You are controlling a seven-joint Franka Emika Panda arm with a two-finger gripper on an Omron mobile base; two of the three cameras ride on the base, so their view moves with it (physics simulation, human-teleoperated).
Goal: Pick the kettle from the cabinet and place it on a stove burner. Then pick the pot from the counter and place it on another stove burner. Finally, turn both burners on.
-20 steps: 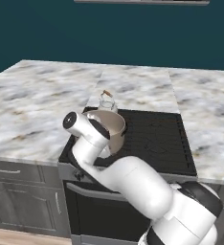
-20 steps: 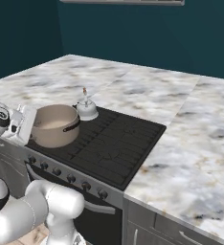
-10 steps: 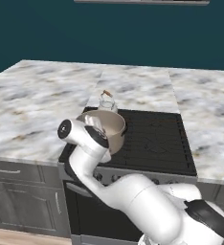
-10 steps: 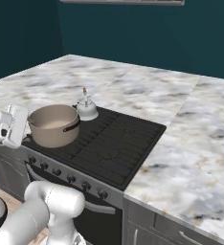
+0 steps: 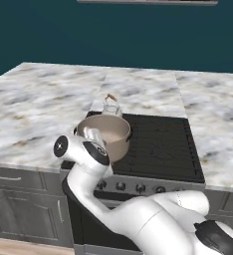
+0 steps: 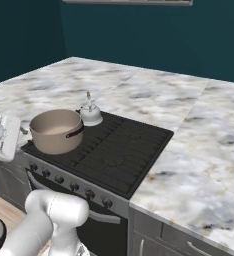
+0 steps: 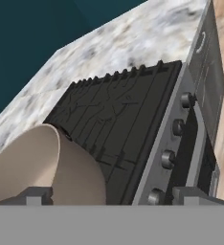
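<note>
So we had the pot [image 6: 55,131] and kettle [image 6: 90,115] both sitting on left burners, jaws wide open and empty; gripper [image 6: 5,137] needed lining up squarely with the front knobs [image 7: 168,158], we figured.

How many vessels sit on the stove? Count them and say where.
2. The pot sits at the stove's front left; the kettle stands behind it, back left. None seems hidden.
</note>
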